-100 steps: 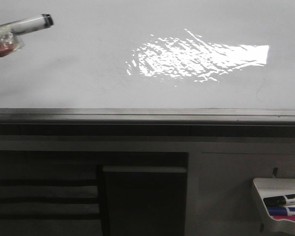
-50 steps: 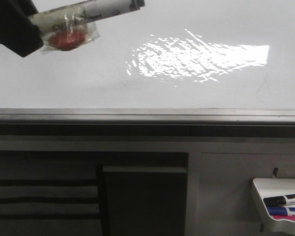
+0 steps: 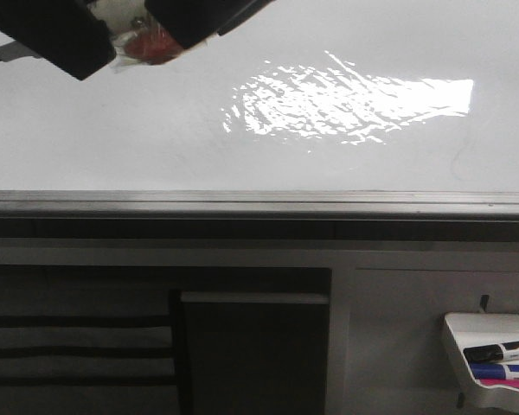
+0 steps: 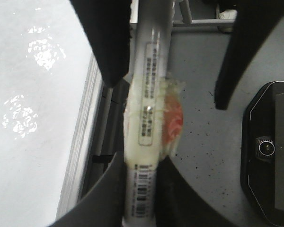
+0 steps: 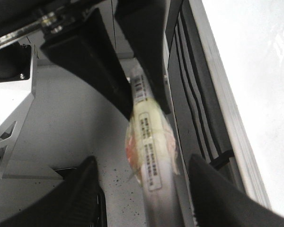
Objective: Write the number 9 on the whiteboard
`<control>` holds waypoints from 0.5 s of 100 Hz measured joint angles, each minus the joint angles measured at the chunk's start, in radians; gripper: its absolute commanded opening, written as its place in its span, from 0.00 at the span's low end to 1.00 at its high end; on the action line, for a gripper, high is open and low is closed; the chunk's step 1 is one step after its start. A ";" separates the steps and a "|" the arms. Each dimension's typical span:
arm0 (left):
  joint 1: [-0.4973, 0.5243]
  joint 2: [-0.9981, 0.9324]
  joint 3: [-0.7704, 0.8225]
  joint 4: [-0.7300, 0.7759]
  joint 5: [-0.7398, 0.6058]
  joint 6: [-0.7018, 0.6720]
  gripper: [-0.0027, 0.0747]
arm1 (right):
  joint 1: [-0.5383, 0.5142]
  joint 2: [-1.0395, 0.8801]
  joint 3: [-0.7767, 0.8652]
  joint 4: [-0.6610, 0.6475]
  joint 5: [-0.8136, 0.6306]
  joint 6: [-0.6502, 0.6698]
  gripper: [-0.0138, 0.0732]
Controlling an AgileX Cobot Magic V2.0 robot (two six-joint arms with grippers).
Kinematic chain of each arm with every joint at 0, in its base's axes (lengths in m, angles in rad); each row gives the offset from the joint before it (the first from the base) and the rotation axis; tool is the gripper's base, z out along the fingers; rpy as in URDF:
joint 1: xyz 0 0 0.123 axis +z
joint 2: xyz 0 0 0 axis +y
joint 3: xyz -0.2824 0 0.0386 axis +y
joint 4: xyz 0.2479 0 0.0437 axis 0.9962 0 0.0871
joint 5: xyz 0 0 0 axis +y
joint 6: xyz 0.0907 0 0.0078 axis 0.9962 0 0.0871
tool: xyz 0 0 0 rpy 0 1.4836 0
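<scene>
The whiteboard [image 3: 329,156] fills the upper front view, with a glare patch and a dark grey rail along its lower edge. No number 9 shows on it. My left gripper [image 3: 99,54] is at the top left, shut on a white marker [image 4: 149,94] wrapped in clear tape with a red patch. One end of the marker [image 3: 0,54] sticks out to the left. My right gripper [image 3: 190,30] is open, its fingers on either side of the same marker [image 5: 151,156]. The left gripper [image 4: 139,163] grips the barcode end. The right gripper [image 5: 143,163] does not touch the marker.
A small white tray [image 3: 467,324] with several markers hangs at the lower right, below the board. Dark cabinet panels [image 3: 251,354] lie under the rail [image 3: 259,203]. The board edge also shows in the left wrist view [image 4: 80,142] and the right wrist view [image 5: 227,109].
My left gripper has carried the marker up and to the right into the top left corner. My right gripper has come into view and now has its open fingers around the marker.
</scene>
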 measured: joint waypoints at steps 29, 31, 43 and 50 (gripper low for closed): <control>0.000 0.000 0.000 -0.001 0.000 0.002 0.01 | -0.002 0.000 0.000 0.012 -0.004 0.000 0.32; 0.000 0.000 0.000 -0.002 0.000 0.002 0.01 | -0.002 0.000 0.000 0.013 -0.006 0.000 0.30; 0.000 0.000 0.000 -0.002 0.000 0.008 0.01 | -0.009 0.000 0.000 0.015 -0.010 -0.002 0.20; -0.001 0.000 0.000 0.003 0.003 0.021 0.01 | -0.009 0.000 0.000 0.017 -0.003 -0.007 0.15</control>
